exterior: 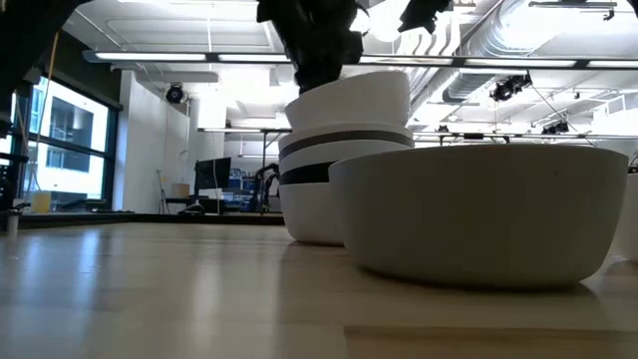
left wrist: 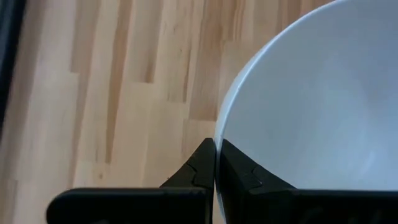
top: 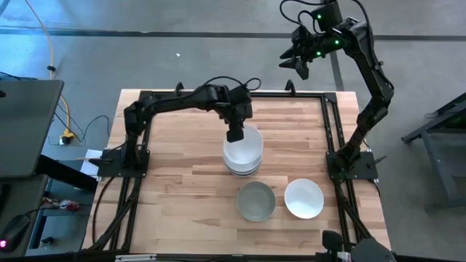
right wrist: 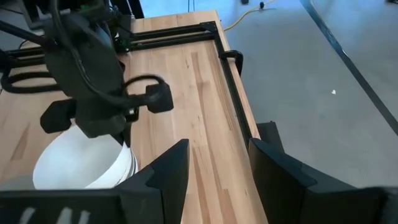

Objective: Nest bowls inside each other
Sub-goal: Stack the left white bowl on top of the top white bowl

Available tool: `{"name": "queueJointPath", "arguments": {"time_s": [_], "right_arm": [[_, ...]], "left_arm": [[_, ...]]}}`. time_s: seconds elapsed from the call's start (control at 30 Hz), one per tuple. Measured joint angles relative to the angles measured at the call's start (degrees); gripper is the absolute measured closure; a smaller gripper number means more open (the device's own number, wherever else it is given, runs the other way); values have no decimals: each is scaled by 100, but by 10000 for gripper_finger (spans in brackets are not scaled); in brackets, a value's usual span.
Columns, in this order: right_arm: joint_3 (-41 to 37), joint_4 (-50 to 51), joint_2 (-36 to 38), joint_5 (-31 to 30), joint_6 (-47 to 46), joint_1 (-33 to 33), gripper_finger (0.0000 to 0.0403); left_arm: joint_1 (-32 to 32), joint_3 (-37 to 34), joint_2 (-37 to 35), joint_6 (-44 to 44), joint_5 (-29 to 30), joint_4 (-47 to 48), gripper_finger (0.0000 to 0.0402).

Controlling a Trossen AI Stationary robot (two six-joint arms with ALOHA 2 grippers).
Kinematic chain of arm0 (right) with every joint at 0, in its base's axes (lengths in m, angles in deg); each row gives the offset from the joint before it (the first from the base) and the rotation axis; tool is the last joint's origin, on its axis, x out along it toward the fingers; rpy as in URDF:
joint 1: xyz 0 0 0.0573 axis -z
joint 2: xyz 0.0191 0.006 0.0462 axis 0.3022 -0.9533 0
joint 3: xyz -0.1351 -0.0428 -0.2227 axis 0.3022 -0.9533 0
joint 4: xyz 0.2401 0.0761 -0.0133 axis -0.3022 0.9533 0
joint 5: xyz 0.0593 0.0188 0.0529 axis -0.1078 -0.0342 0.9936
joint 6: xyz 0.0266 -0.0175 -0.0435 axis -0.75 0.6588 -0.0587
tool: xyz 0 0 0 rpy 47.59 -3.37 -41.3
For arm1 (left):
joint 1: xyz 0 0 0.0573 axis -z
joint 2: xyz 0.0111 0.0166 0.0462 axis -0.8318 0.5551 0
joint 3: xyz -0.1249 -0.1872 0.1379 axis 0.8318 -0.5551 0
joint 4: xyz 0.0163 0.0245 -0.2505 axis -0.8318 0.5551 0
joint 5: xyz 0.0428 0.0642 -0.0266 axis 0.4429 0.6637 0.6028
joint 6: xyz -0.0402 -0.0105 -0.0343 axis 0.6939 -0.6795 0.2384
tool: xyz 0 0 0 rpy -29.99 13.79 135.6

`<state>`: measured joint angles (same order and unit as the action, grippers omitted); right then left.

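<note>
The left gripper (top: 235, 135) pinches the rim of the top white bowl (top: 244, 144), its fingers (left wrist: 205, 169) closed on either side of the wall; only the left wrist view shows that grip. That bowl sits on the nested stack (exterior: 344, 165), whose dark bands show best from table height. Nearer than the gripper stand a grey bowl (top: 256, 201) and a separate white bowl (top: 303, 198). The right gripper (top: 299, 61) hangs beyond the table's far edge, fingers apart and empty.

Overhead, table-level, two wrist views
</note>
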<state>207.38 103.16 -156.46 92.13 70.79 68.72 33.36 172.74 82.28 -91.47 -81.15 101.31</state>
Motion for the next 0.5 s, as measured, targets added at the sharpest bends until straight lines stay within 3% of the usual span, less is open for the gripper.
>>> {"name": "queueJointPath", "arguments": {"time_s": [0.5], "right_arm": [[0, 2, 2, 1, -22, 0, 244]], "left_arm": [[-32, -9, 153, -94, -295, 81, 401]]}}
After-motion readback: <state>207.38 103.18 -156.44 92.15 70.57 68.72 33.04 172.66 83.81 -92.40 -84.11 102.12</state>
